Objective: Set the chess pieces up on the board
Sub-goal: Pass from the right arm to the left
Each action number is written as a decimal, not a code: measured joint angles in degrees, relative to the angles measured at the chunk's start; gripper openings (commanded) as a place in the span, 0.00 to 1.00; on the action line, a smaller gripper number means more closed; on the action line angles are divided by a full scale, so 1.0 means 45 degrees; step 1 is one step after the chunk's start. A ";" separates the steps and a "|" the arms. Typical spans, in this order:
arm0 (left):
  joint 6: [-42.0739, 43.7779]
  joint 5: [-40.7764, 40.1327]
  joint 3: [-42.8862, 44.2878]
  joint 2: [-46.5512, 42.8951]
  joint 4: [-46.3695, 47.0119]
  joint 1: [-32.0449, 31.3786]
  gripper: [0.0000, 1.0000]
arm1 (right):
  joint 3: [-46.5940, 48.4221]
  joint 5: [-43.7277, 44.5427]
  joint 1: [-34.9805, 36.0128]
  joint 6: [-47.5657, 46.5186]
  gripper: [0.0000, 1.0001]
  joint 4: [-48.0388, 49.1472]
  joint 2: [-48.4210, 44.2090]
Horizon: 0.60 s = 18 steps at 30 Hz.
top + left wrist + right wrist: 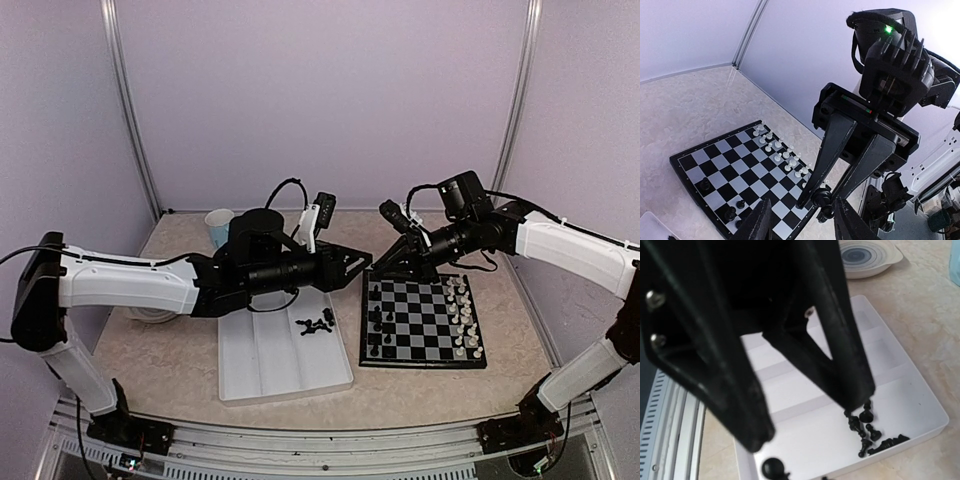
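Note:
The board (pixel 420 363) lies right of centre, with a few black chess pieces (pixel 377 322) on its left side and white ones (pixel 462 318) along its right. In the left wrist view my right gripper (pixel 822 198) is shut on one black chess piece (pixel 823 196), above the board (pixel 740 165) by its corner. My left gripper (pixel 804 222) is open, and its fingers (pixel 757 222) flank that piece without touching it. The right wrist view shows the left gripper's fingers (pixel 852 375) and the held piece (pixel 772 469).
A white compartment tray (pixel 270 365) lies left of the board, with loose black pieces (pixel 315 325) in its far right corner (pixel 867 432). A blue cup (pixel 217 228) stands at the back. A white bowl (pixel 867 257) sits on the table's left side.

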 measured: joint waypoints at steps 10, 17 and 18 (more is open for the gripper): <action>-0.0117 0.0578 0.0491 0.0656 0.0112 -0.0063 0.26 | 0.0000 0.0005 0.0000 0.0058 0.06 0.0019 0.0117; -0.0078 0.0617 0.0646 0.0792 0.0092 -0.0131 0.17 | 0.0000 0.0005 0.0000 0.0053 0.07 0.0019 0.0204; -0.0083 0.0627 0.0661 0.0797 0.0087 -0.0131 0.17 | 0.0000 0.0010 0.0000 0.0053 0.06 0.0019 0.0204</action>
